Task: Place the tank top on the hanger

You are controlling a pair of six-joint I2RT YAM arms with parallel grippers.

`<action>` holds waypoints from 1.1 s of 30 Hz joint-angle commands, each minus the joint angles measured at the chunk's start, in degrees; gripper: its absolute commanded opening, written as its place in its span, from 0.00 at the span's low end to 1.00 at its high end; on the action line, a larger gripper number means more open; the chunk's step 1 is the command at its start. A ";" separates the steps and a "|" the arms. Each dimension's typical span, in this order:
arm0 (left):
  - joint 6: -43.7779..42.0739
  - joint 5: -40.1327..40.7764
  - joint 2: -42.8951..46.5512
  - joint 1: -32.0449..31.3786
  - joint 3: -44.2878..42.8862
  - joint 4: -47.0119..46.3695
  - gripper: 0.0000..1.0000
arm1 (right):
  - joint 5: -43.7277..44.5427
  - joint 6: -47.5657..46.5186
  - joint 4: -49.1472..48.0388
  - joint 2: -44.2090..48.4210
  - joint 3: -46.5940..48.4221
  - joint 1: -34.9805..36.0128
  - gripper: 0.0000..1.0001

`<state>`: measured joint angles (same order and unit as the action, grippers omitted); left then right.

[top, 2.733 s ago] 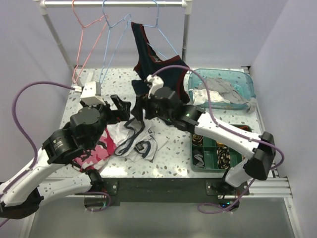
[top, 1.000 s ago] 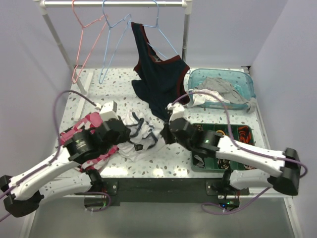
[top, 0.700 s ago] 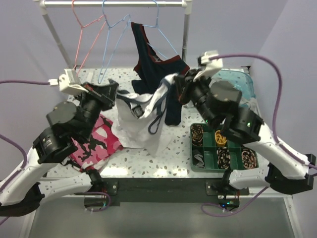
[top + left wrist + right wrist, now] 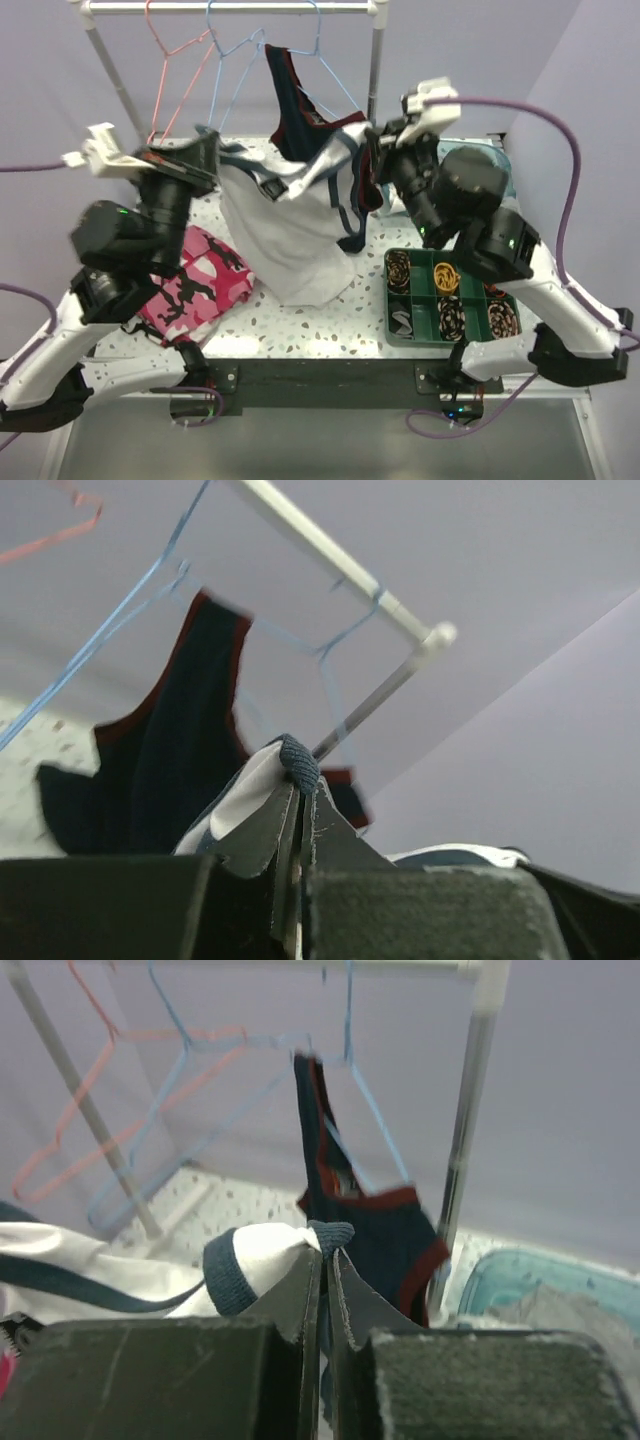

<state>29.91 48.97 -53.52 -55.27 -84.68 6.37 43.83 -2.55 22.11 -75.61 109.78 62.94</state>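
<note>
Since the moment before, both arms have risen and spread apart, so the tank top [image 4: 285,235] is stretched wider and hangs higher than it did. Its hem has come clear of the pink camouflage garment [image 4: 200,280] lying on the table [image 4: 330,320].

The tank top is in the air above the middle of the table, held by its upper edge between the two grippers. Its white body drops in a loose fold, and its navy straps loop down on the right side.

The left gripper [image 4: 205,152] is closed tight on a navy-trimmed edge at the top left. In the left wrist view the fingers [image 4: 285,825] meet with only a fold of cloth and its trim [image 4: 298,763] between them. The right gripper [image 4: 368,140] is likewise clamped on the opposite edge — the right wrist view shows a bunched piece of white cloth with navy binding [image 4: 262,1258] pinched at the fingertips.

The light blue hanger [image 4: 240,92] hangs empty from the rail [image 4: 230,7] behind the garment's upper left corner, and the cloth is not on it. Just to its left hangs a pink hanger [image 4: 188,88]. To its right, a dark navy top [image 4: 300,105] with red trim hangs on a second blue hanger, right behind the lifted garment.

Farther right, a green compartment tray [image 4: 388,300] sits on the table near the right arm, and a teal bin [image 4: 500,165] of cloth stands behind it.
</note>
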 commanded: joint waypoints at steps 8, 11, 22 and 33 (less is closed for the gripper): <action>41.70 -9.06 9.83 -0.19 44.58 26.58 0.00 | -11.39 35.48 7.87 15.59 -54.38 -0.18 0.00; 45.66 -11.09 12.29 -0.19 52.94 25.88 0.00 | -15.43 38.66 4.63 13.13 -62.39 -0.18 0.00; 20.49 -22.92 15.29 -0.19 51.38 15.74 0.69 | -17.20 38.76 4.43 7.15 -62.67 -0.18 0.45; -10.53 -13.75 8.44 -0.19 20.66 11.39 0.85 | -17.46 35.16 5.23 10.31 -59.86 -0.18 0.64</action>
<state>35.40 27.31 -41.08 -55.31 -51.48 24.88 25.96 33.91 28.45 -67.18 47.00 62.87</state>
